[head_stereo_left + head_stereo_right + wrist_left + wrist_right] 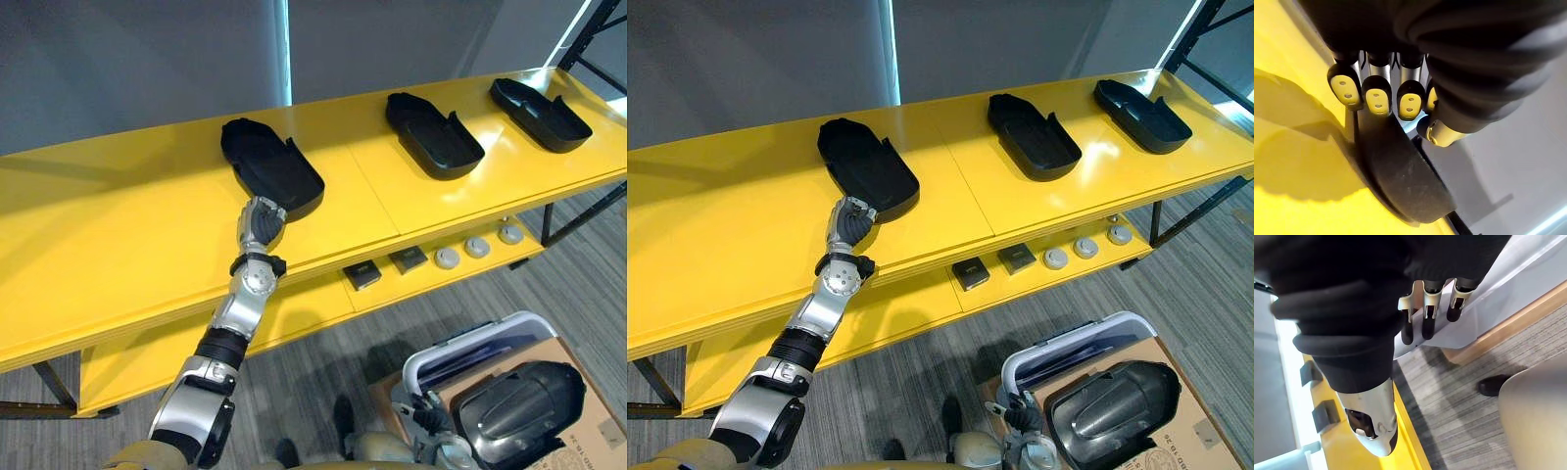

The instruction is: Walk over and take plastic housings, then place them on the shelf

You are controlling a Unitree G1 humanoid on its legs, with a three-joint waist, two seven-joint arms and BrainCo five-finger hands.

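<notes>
My left hand [263,223]: fingers curled on left housing [274,166], shelf [118,225] top. Right hand [1426,313]: fingers slack, empty. Cardboard box [1200,421]: bin [470,343], spare housing [514,406].

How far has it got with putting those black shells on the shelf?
The middle housing and the far-right housing lie free on the shelf. The left hand grips the near end of the third housing, set down but not released. A fourth housing waits low by the cardboard box, near the right hand: left to place.
</notes>
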